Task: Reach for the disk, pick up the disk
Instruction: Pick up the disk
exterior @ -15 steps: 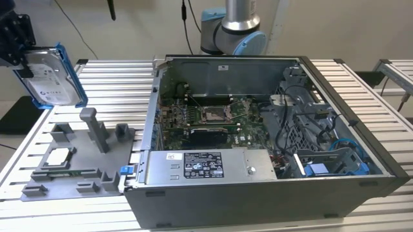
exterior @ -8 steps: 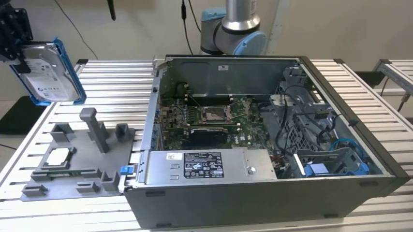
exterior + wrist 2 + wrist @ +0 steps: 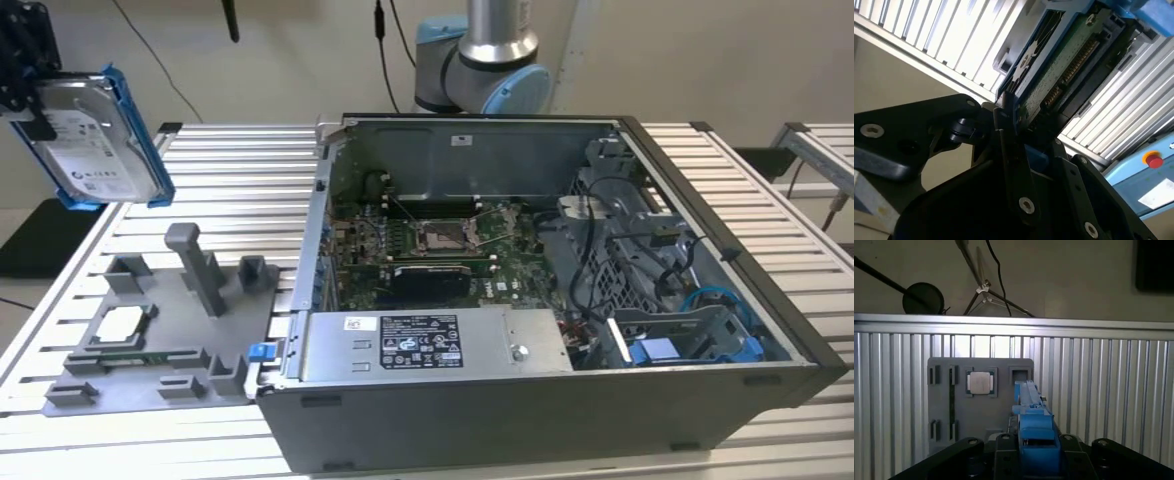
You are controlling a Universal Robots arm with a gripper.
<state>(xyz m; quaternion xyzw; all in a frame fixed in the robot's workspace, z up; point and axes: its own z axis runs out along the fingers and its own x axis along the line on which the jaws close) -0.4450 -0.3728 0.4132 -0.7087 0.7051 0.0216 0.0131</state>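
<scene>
the disk (image 3: pixel 96 140) hangs clamped in the gripper (image 3: pixel 27 100).

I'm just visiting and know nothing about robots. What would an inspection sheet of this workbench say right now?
Surface: slatted metal table, carrying the case and tray.
Job's things: disk, held in the air above the table at the exterior view's left.
Clutter: grey fixture tray holding a silver chip; open computer case with a blue bracket inside.
Grippers: gripper shut on the disk's edge.
Cables: black cables inside the case; hanging cable against the wall.
Surroundings: arm's base behind the case; pale wall.
</scene>
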